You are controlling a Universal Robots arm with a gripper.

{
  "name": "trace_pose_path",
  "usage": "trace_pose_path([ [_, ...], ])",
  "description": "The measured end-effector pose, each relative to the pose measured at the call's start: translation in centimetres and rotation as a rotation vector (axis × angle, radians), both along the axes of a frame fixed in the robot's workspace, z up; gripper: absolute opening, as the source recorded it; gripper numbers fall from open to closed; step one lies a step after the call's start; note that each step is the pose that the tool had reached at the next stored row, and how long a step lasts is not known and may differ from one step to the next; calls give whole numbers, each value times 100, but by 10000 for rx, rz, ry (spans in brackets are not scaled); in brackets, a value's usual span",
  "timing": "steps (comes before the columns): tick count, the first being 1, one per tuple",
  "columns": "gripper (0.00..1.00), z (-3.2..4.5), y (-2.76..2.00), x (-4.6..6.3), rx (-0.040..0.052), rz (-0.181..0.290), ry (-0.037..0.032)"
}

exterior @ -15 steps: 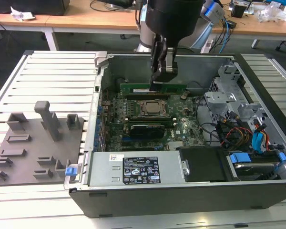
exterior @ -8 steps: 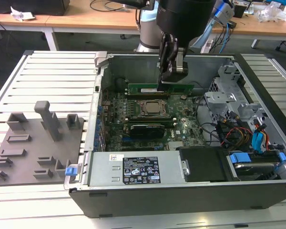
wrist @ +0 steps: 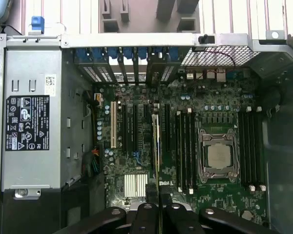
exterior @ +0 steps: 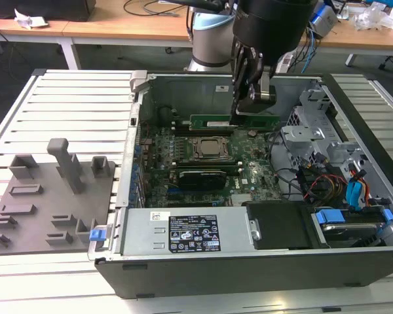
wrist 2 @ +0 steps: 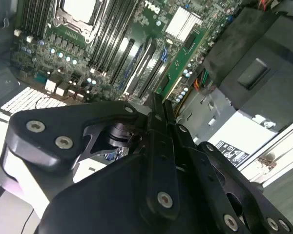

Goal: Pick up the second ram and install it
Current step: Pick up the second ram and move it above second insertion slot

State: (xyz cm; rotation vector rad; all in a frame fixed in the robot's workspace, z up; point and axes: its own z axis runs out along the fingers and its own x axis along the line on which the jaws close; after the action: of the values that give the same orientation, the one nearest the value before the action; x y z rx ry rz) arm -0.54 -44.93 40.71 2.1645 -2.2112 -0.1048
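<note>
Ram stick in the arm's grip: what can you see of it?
The ram is a long, thin green circuit board with a pale label and small dark chips. The gripper is shut on its upper edge near the middle, so it stands on edge and level inside the open case. It hangs over the motherboard, beside the processor socket. In the first wrist view it shows edge-on as a thin line. Whether its lower edge touches a slot cannot be told.
</note>
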Motion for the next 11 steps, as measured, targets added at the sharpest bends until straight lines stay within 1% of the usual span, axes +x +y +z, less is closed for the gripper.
trace_pose_path([
  [3, 13, -2, 0, 56, 0, -1, 6],
  [7, 13, -6, 1, 157, 1, -1, 21],
  [8, 13, -7, 4, 218, 2, -1, 31],
  [9, 13, -15, 10, 239, 234, -15, 33],
  [10, 13, -25, 23, 240, 306, -28, 33],
  [11, 13, -31, 34, 240, 307, -27, 33],
])
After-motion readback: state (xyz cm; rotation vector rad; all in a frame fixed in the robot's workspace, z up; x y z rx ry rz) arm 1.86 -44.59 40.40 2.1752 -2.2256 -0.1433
